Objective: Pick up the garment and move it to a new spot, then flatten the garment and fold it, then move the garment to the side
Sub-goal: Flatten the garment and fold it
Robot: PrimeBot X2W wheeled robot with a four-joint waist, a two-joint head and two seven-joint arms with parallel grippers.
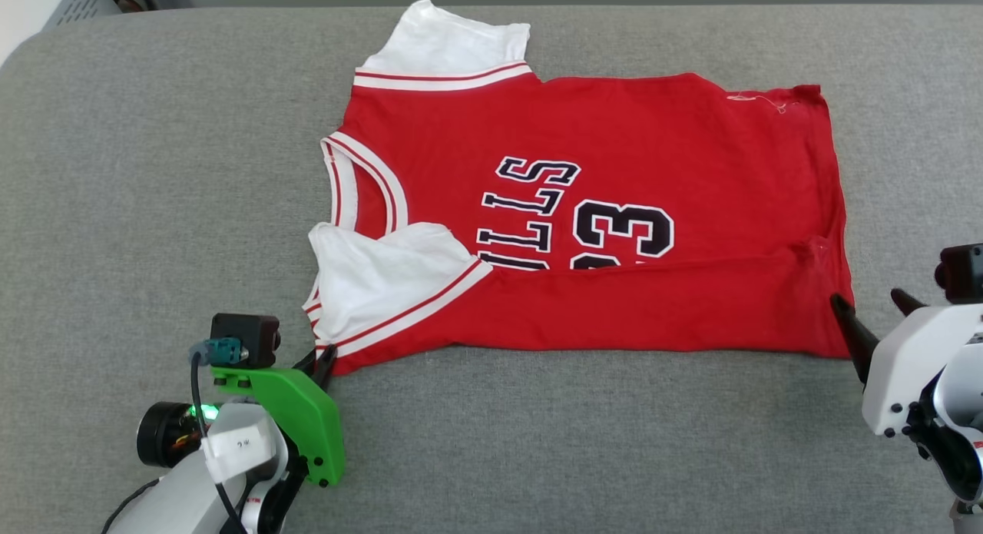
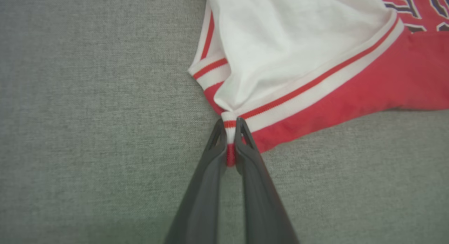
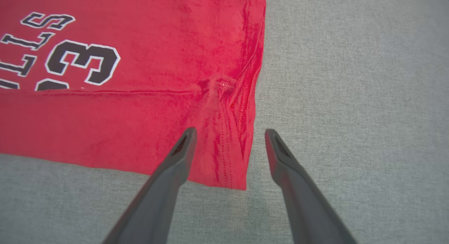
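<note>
The garment [image 1: 653, 142] is lying on the grey cushion [image 1: 153, 173]. The left gripper [image 2: 229, 126] is pinching the sleeve corner [image 2: 228, 118] tight; the right gripper [image 3: 229, 131] is gaping empty astride the hem corner [image 3: 235, 173]. It should be biting both layers before any lift.

garment [image 1: 614, 134] on cushion [image 1: 153, 173], collar [image 1: 361, 182] left, hem [image 1: 839, 211] right

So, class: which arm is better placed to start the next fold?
Left. The left claw is shut on the garment's sleeve corner; the right claw hangs open around the hem corner, gripping nothing.
</note>
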